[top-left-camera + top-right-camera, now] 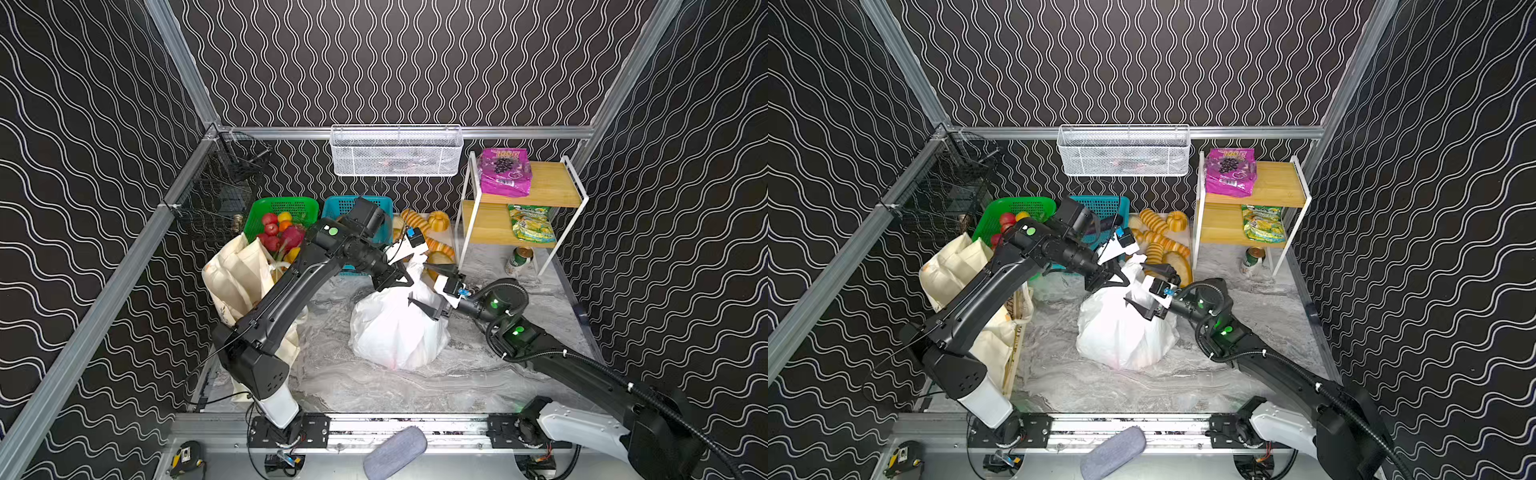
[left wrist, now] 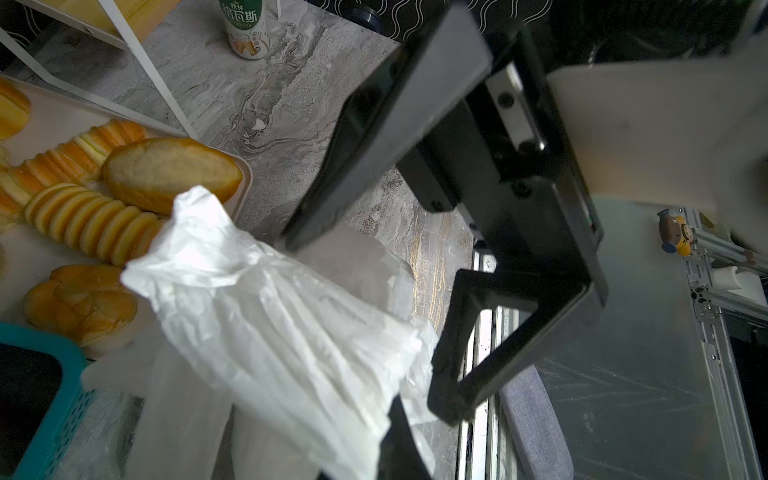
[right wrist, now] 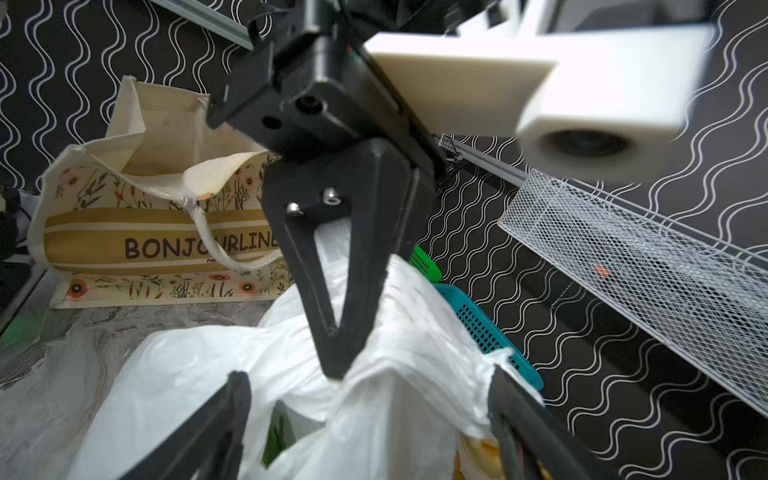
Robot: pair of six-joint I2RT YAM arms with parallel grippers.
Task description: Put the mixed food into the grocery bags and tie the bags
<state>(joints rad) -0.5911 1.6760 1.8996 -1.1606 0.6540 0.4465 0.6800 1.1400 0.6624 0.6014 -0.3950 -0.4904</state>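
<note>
Stuffed bag (image 1: pixel 395 332) sits on the counter (image 1: pixel 465 374). Thin, floppy, slippery film, probably tears easily. The left fingers (image 3: pixel 365 249) pinch its bunched neck; right fingers (image 3: pixel 216 424) are spread around the top. Best hold: gathered handle, not loose film.

This was a robotics lab test cell, not a real kitchen or shop; an aluminium frame (image 1: pixel 181 62) carried panels of wavy-patterned wallpaper (image 1: pixel 395 62); the left arm (image 1: pixel 282 299) and right arm (image 1: pixel 582 370) were bolted to a front rail (image 1: pixel 357 428) edging a marble-print counter (image 1: pixel 374 386); toy breads (image 1: pixel 1156 232) lay on it; a tape measure (image 1: pixel 187 457) sat beyond the rail.
</note>
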